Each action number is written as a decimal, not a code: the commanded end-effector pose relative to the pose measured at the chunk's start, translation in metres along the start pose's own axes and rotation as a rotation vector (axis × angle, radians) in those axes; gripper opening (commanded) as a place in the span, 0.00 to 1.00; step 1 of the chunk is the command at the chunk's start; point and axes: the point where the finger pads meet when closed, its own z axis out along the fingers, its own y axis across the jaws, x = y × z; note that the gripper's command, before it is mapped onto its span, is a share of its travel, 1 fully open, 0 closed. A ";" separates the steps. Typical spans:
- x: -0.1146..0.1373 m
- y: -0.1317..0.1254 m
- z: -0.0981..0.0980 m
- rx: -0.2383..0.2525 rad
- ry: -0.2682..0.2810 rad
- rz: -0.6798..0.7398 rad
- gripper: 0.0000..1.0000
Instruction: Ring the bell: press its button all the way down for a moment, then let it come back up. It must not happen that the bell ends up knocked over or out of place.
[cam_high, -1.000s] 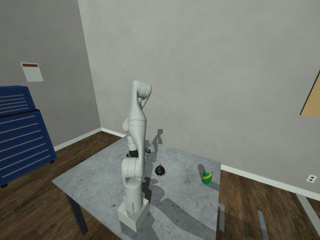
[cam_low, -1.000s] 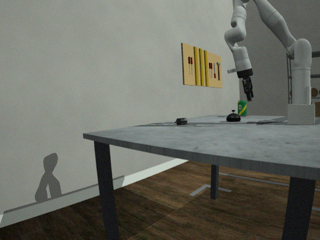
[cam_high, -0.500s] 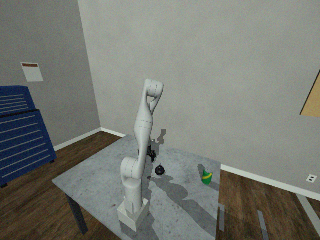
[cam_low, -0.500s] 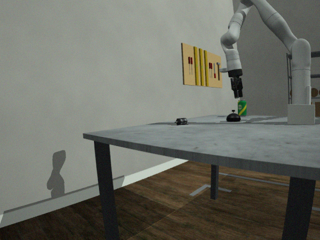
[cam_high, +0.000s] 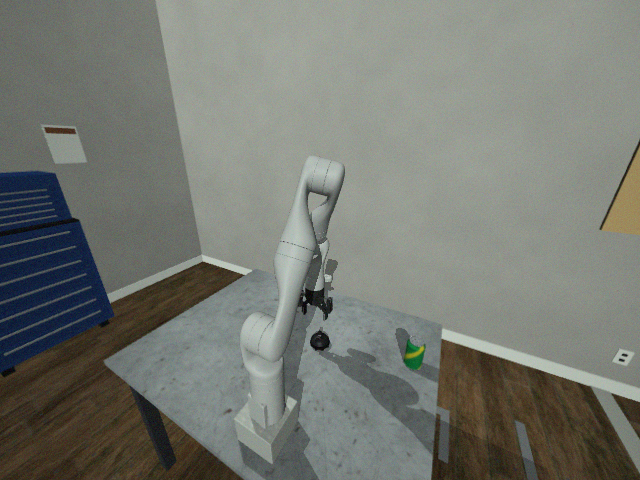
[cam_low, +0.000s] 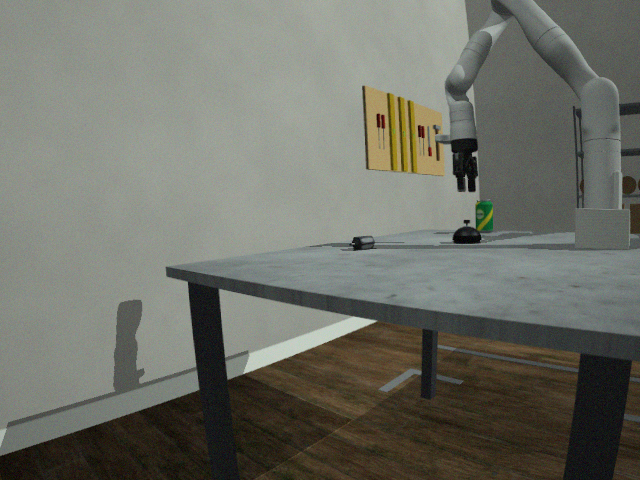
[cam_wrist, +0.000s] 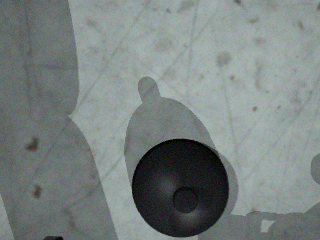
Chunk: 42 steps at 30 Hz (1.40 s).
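A black dome-shaped bell (cam_high: 318, 341) with a small button on top stands on the grey table. It also shows in the exterior view (cam_low: 466, 235) and in the wrist view (cam_wrist: 180, 187), where its button (cam_wrist: 185, 199) sits near the lower middle. My gripper (cam_high: 315, 308) hangs above the bell, pointing straight down, clearly apart from it; in the exterior view the gripper (cam_low: 465, 183) is well above the button. The fingers are open and hold nothing. Only a fingertip shows in the wrist view, at the bottom edge on the left.
A green can with a yellow stripe (cam_high: 414, 353) stands upright to the right of the bell. A small dark cylinder (cam_low: 362, 242) lies on the table near the wall side. My arm's base (cam_high: 266, 423) stands near the table's front edge.
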 end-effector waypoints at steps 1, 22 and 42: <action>0.006 0.013 -0.002 0.006 0.008 0.031 1.00; 0.010 0.021 -0.004 0.010 0.018 0.036 0.10; 0.010 0.021 -0.004 0.010 0.018 0.036 0.10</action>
